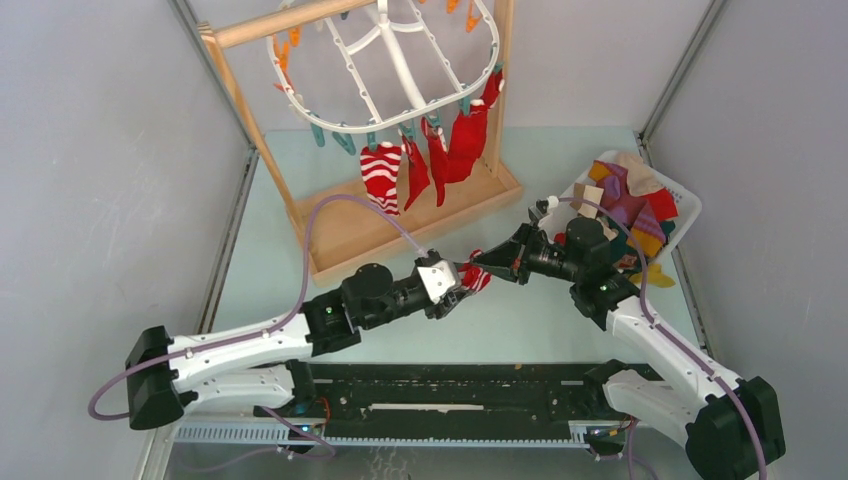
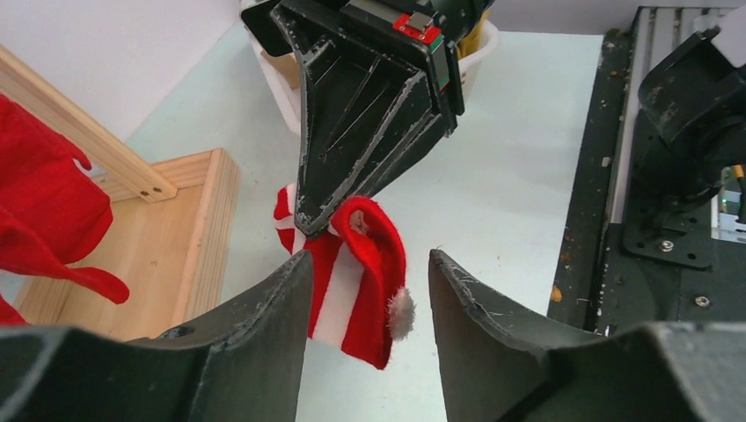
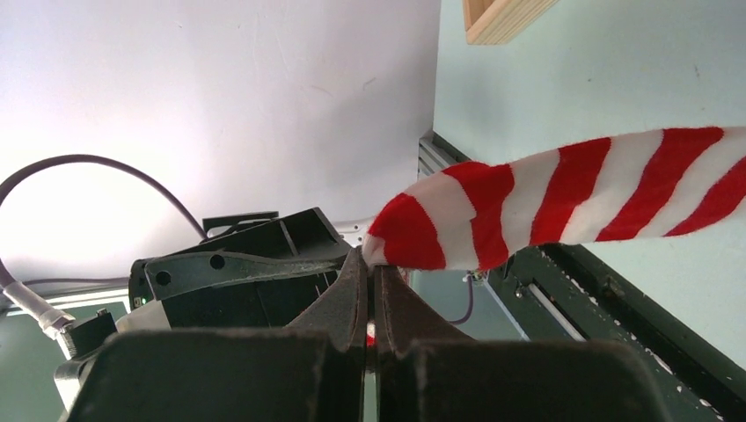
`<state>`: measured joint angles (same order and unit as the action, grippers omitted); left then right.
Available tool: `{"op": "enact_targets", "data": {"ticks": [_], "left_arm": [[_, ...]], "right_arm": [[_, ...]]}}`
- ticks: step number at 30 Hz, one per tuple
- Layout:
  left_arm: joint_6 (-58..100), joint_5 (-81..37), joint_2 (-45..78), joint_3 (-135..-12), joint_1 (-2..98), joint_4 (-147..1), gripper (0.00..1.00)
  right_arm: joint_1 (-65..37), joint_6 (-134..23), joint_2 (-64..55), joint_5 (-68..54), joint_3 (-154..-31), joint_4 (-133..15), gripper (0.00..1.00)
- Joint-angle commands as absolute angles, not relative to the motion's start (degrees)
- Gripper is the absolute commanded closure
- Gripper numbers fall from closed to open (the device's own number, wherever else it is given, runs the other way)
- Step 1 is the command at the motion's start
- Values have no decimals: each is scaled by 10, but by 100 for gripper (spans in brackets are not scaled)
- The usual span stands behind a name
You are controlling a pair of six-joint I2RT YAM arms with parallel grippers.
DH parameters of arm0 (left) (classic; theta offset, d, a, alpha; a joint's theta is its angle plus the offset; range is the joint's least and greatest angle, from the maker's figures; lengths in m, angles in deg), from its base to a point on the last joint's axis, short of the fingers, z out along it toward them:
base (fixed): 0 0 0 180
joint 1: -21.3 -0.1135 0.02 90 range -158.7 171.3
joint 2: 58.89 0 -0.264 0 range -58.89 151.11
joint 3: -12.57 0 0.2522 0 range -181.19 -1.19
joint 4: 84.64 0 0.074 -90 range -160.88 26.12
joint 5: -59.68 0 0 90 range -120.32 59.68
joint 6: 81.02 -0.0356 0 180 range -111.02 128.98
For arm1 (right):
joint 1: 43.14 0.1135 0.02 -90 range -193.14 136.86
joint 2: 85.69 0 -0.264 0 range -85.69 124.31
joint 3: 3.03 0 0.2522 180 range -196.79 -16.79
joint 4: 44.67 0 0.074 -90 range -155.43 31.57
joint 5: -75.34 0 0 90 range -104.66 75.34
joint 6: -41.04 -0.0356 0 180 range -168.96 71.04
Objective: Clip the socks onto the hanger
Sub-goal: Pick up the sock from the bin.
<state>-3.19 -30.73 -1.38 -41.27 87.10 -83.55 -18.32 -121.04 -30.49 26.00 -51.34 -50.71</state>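
My right gripper (image 1: 482,268) is shut on one end of a red-and-white striped sock (image 1: 476,278), held above the table between the two arms. In the left wrist view that sock (image 2: 361,281) dangles from the right gripper (image 2: 317,224) and sits between the fingers of my left gripper (image 2: 369,257), which is open, with a gap showing on its right side. The right wrist view shows the striped sock (image 3: 563,198) stretching away from the pinched jaws of the right gripper (image 3: 371,259). The white hanger (image 1: 400,60) hangs at the back with a striped sock (image 1: 381,177) and red socks (image 1: 460,140) clipped to it.
A wooden stand (image 1: 420,215) with a tray base carries the hanger. A white basket (image 1: 685,205) of mixed socks (image 1: 632,200) sits at the right, behind the right arm. A black rail (image 1: 450,395) runs along the near edge.
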Motion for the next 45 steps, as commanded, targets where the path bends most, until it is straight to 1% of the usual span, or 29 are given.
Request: {"op": "enact_targets", "data": {"ticks": [1,3,5,10,11,13,14,15,16,17,19,21,23,25,27,28,29,30,31,32,33,36,38,40,43,45], "left_arm": [[-53,-341,-1,-448,878,-829,45],[-58,-346,2,-449,880,-829,45],[-60,-355,5,-450,880,-828,48],[-66,-381,13,-455,881,-815,65],[-69,-382,13,-455,881,-814,69],[-72,-382,12,-455,881,-810,87],[-75,-380,12,-456,881,-807,93],[-77,-378,10,-458,881,-801,98],[-79,-375,5,-458,881,-796,100],[-80,-371,1,-459,881,-788,100],[-84,-363,-19,-458,880,-771,100],[-89,-350,-42,-456,880,-748,100],[-93,-332,-64,-458,878,-717,100],[-96,-311,-84,-464,876,-668,100],[-97,-278,-101,-474,872,-622,100],[-97,-268,-108,-481,872,-601,100],[-97,-256,-115,-487,872,-578,100],[-97,-243,-122,-494,872,-558,100],[-102,-230,-128,-500,872,-538,100],[-104,-220,-133,-505,872,-513,100],[-107,-214,-137,-511,872,-501,100],[-118,-207,-142,-534,872,-447,100],[-128,-206,-138,-549,872,-426,100],[-137,-205,-131,-564,872,-415,100],[-144,-200,-114,-585,872,-405,100],[-145,-191,-103,-597,872,-405,100]], "right_arm": [[-186,-1224,-304,267,-536,-498,100],[-186,-1224,-304,267,-537,-498,100],[-185,-1225,-305,267,-537,-497,100],[-184,-1227,-306,268,-537,-497,100],[-184,-1227,-306,268,-537,-497,100],[-184,-1225,-308,269,-537,-494,100],[-184,-1223,-309,270,-537,-492,100],[-184,-1220,-311,270,-537,-490,100],[-184,-1213,-312,272,-537,-487,99],[-184,-1204,-314,275,-537,-482,93],[-188,-1176,-319,286,-536,-469,79],[-191,-1128,-327,299,-533,-449,57],[-197,-1069,-339,314,-532,-451,41],[-207,-1001,-352,340,-532,-456,32],[-217,-924,-373,367,-533,-473,24],[-220,-881,-386,380,-534,-490,23],[-220,-827,-400,391,-538,-514,19],[-216,-741,-422,394,-544,-541,15],[-209,-699,-435,388,-547,-559,12],[-196,-596,-460,379,-547,-579,4],[-178,-514,-471,374,-545,-602,1],[-118,-285,-499,397,-540,-629,0],[-75,-177,-496,425,-547,-644,0],[-37,-135,-477,418,-562,-652,2],[-9,-143,-455,398,-568,-621,10],[7,-152,-447,367,-569,-602,12]]}}
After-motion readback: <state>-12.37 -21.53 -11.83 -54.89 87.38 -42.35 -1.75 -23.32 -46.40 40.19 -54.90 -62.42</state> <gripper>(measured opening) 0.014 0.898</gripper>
